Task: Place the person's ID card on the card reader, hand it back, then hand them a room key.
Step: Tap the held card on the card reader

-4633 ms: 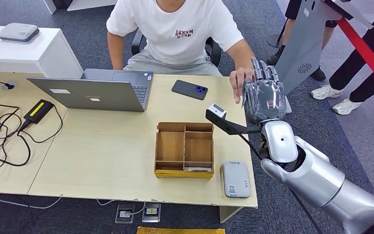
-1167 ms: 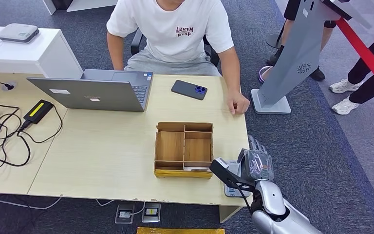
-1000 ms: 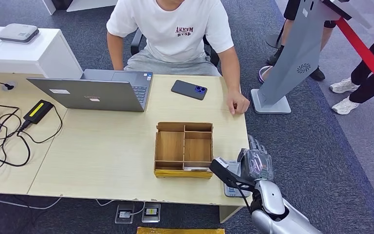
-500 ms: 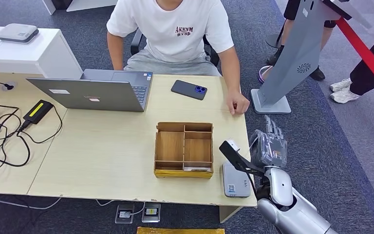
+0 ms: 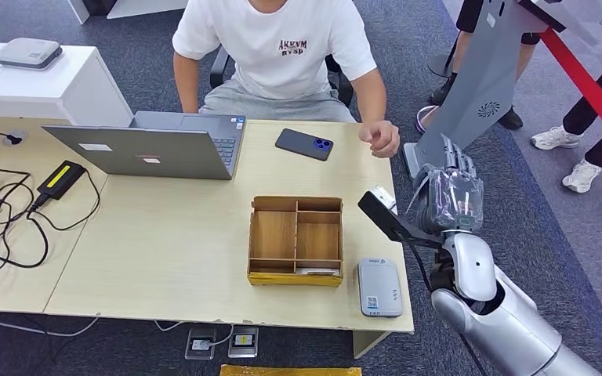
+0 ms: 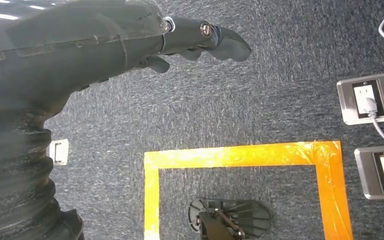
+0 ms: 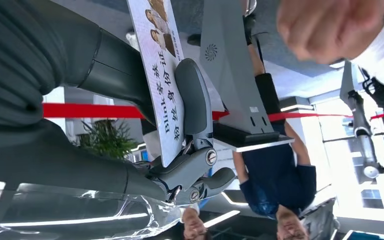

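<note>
Right hand (image 5: 452, 200): raised past the right edge of the desk (image 5: 165, 251), fingers (image 7: 192, 100) clamped on the ID card (image 7: 161, 75), card pinched flat against the thumb, printed face showing in the right wrist view
Left hand (image 6: 80, 35): hanging over grey carpet, fingers loosely curled, nothing in them
Card reader (image 5: 380, 287): grey, flat on the near right corner of the desk, just right of the wooden organizer (image 5: 296, 240)
Person's hand (image 5: 382, 139): lifted above the far right corner of the desk, near the right hand, fingers curled, apart from the card
Phone (image 5: 305, 144): dark, on the far side of the desk
Laptop (image 5: 153, 145): open, far left of the phone
</note>
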You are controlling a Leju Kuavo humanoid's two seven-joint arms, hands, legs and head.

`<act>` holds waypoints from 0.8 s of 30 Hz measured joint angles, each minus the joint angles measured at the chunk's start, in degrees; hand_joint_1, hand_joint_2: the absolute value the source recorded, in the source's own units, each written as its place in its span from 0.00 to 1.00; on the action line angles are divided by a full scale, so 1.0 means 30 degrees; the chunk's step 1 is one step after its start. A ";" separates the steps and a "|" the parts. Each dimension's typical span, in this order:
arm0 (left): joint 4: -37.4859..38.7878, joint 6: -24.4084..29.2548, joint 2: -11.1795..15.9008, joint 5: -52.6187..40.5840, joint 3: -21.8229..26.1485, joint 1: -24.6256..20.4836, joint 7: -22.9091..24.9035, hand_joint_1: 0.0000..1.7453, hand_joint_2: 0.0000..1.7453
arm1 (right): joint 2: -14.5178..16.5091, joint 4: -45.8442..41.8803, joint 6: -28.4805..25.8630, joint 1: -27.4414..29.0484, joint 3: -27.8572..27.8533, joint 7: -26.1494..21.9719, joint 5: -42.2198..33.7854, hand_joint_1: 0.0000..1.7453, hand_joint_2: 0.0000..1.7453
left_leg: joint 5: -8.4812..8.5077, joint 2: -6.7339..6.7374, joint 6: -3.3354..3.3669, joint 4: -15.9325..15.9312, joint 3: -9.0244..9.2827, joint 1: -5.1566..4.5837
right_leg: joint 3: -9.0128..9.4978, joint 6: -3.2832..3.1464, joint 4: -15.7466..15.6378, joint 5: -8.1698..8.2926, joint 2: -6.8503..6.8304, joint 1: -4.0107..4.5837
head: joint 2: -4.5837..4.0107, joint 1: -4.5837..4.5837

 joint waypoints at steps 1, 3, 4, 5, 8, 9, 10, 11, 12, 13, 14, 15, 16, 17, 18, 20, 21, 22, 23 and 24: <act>-0.0002 -0.0025 0.0018 -0.0073 -0.0104 -0.0058 0.0159 0.00 1.00 | 0.0005 -0.0084 0.0536 -0.0222 0.0047 -0.0091 -0.0005 1.00 1.00 | 0.0000 0.0000 0.0000 0.0000 -0.0002 0.0000 | -0.0001 0.0000 0.0001 0.0000 0.0000 0.0000 | 0.0000 -0.0002; -0.0004 -0.0082 0.0058 -0.0200 -0.0330 -0.0191 0.0476 0.00 1.00 | 0.0024 -0.0184 0.1513 -0.0768 0.0177 -0.0235 -0.0151 1.00 1.00 | 0.0001 0.0000 0.0000 0.0000 -0.0004 0.0000 | -0.0001 0.0000 0.0002 0.0001 -0.0001 0.0000 | 0.0000 -0.0002; -0.0004 -0.0104 0.0082 -0.0244 -0.0419 -0.0252 0.0610 0.00 1.00 | 0.0035 -0.0209 0.1899 -0.1022 0.0242 -0.0279 -0.0256 1.00 1.00 | 0.0002 -0.0001 0.0000 0.0000 -0.0005 0.0000 | 0.0000 0.0000 0.0002 0.0002 -0.0003 0.0000 | 0.0000 -0.0002; -0.0004 -0.0115 0.0096 -0.0268 -0.0475 -0.0295 0.0706 0.00 1.00 | 0.0044 -0.0222 0.2149 -0.1196 0.0287 -0.0304 -0.0344 1.00 1.00 | 0.0003 -0.0001 0.0000 0.0000 -0.0006 0.0000 | 0.0000 0.0000 0.0002 0.0002 -0.0005 0.0000 | 0.0000 -0.0002; -0.0004 -0.0122 0.0113 -0.0284 -0.0519 -0.0328 0.0770 0.00 1.00 | 0.0053 -0.0224 0.2314 -0.1321 0.0320 -0.0315 -0.0408 1.00 1.00 | 0.0003 -0.0002 0.0000 0.0000 -0.0006 0.0000 | 0.0001 0.0000 0.0003 0.0002 -0.0007 0.0000 | 0.0000 -0.0002; -0.0004 -0.0122 0.0113 -0.0284 -0.0519 -0.0330 0.0771 0.00 1.00 | 0.0053 -0.0224 0.2314 -0.1330 0.0320 -0.0315 -0.0408 1.00 1.00 | 0.0003 -0.0002 0.0000 0.0000 -0.0006 0.0000 | 0.0001 0.0000 0.0002 0.0002 -0.0007 0.0000 | 0.0000 -0.0002; -0.0004 -0.0122 0.0118 -0.0284 -0.0519 -0.0334 0.0771 0.00 1.00 | 0.0053 -0.0224 0.2315 -0.1348 0.0321 -0.0315 -0.0408 1.00 1.00 | 0.0003 -0.0002 0.0000 0.0000 -0.0007 0.0000 | 0.0001 0.0000 0.0002 0.0002 -0.0008 0.0000 | 0.0000 -0.0002; -0.0011 -0.0126 0.0133 -0.0293 -0.0572 -0.0356 0.0811 0.00 1.00 | 0.0068 -0.0224 0.2394 -0.1450 0.0355 -0.0318 -0.0444 1.00 1.00 | 0.0004 -0.0003 0.0000 0.0000 -0.0007 0.0000 | 0.0001 0.0000 0.0003 0.0002 -0.0009 0.0000 | 0.0000 0.0000; -0.0024 -0.0131 0.0149 -0.0306 -0.0638 -0.0382 0.0858 0.00 1.00 | 0.0084 -0.0224 0.2486 -0.1579 0.0401 -0.0322 -0.0488 1.00 1.00 | 0.0004 -0.0003 0.0000 0.0000 -0.0007 0.0000 | 0.0001 0.0000 0.0003 0.0002 -0.0010 0.0000 | 0.0000 0.0002; -0.0078 -0.0144 0.0207 -0.0322 -0.0832 -0.0454 0.1004 0.00 1.00 | 0.0155 -0.0199 0.2726 -0.1985 0.0609 -0.0340 -0.0639 1.00 1.00 | 0.0005 -0.0004 0.0000 0.0000 -0.0011 0.0000 | -0.0001 -0.0001 0.0004 0.0002 -0.0010 0.0000 | 0.0000 0.0000; -0.0177 -0.0188 0.0284 -0.0333 -0.1149 -0.0586 0.1237 0.00 1.00 | 0.0342 -0.0002 0.3110 -0.2746 0.1023 -0.0351 -0.0914 1.00 1.00 | 0.0005 -0.0005 0.0000 0.0000 -0.0015 0.0001 | -0.0003 -0.0001 0.0006 0.0001 -0.0010 0.0001 | 0.0000 0.0000; -0.0283 -0.0230 0.0359 -0.0326 -0.1447 -0.0715 0.1448 0.00 1.00 | 0.0561 0.0275 0.3441 -0.3513 0.1463 -0.0357 -0.1177 1.00 1.00 | 0.0006 -0.0005 -0.0001 -0.0001 -0.0019 0.0003 | -0.0005 -0.0001 0.0009 0.0001 -0.0010 0.0002 | 0.0000 -0.0002; -0.0397 -0.0270 0.0437 -0.0310 -0.1771 -0.0855 0.1667 0.00 1.00 | 0.0820 0.0625 0.3771 -0.4333 0.1936 -0.0359 -0.1450 1.00 1.00 | 0.0007 -0.0006 -0.0002 -0.0001 -0.0024 0.0004 | -0.0006 -0.0001 0.0011 0.0001 -0.0012 0.0003 | 0.0000 -0.0002; -0.0483 -0.0302 0.0477 -0.0279 -0.1997 -0.0957 0.1794 0.00 1.00 | 0.1069 0.1025 0.3953 -0.4939 0.2306 -0.0335 -0.1625 1.00 1.00 | 0.0010 -0.0009 -0.0006 -0.0001 -0.0024 0.0005 | -0.0005 -0.0001 0.0012 0.0001 -0.0015 0.0004 | 0.0000 0.0000; -0.0536 -0.0302 0.0499 -0.0246 -0.2121 -0.1000 0.1841 0.00 1.00 | 0.1240 0.1323 0.3983 -0.5234 0.2512 -0.0309 -0.1679 1.00 1.00 | 0.0012 -0.0012 -0.0008 -0.0001 -0.0024 0.0006 | -0.0005 -0.0001 0.0013 0.0001 -0.0018 0.0005 | 0.0000 0.0002; -0.0619 -0.0297 0.0528 -0.0184 -0.2348 -0.1053 0.1907 0.00 1.00 | 0.1569 0.1899 0.3924 -0.5708 0.2901 -0.0231 -0.1725 1.00 1.00 | 0.0017 -0.0016 -0.0014 -0.0001 -0.0025 0.0006 | -0.0006 -0.0001 0.0013 0.0001 -0.0021 0.0005 | 0.0000 0.0002; -0.0652 -0.0290 0.0539 -0.0162 -0.2466 -0.1070 0.1945 0.00 1.00 | 0.1734 0.2216 0.3862 -0.5924 0.3094 -0.0175 -0.1721 1.00 1.00 | 0.0017 -0.0017 -0.0014 -0.0001 -0.0027 0.0006 | -0.0008 -0.0001 0.0014 0.0001 -0.0021 0.0005 | 0.0000 0.0004; -0.0687 -0.0275 0.0557 -0.0144 -0.2603 -0.1084 0.1989 0.00 1.00 | 0.1914 0.2596 0.3773 -0.6151 0.3318 -0.0113 -0.1690 1.00 1.00 | 0.0017 -0.0017 -0.0014 -0.0001 -0.0028 0.0006 | -0.0010 -0.0001 0.0014 0.0001 -0.0021 0.0004 | 0.0000 0.0002; -0.0723 -0.0253 0.0585 -0.0118 -0.2753 -0.1095 0.2036 0.00 1.00 | 0.2100 0.3023 0.3653 -0.6381 0.3550 -0.0029 -0.1625 1.00 1.00 | 0.0017 -0.0017 -0.0014 -0.0001 -0.0029 0.0006 | -0.0011 -0.0001 0.0014 0.0001 -0.0021 0.0004 | 0.0000 0.0004; -0.0767 -0.0226 0.0610 -0.0084 -0.2906 -0.1100 0.2075 0.00 1.00 | 0.2282 0.3468 0.3509 -0.6595 0.3767 0.0061 -0.1534 1.00 1.00 | 0.0017 -0.0017 -0.0014 -0.0001 -0.0029 0.0006 | -0.0012 -0.0001 0.0014 0.0001 -0.0021 0.0004 | 0.0000 0.0004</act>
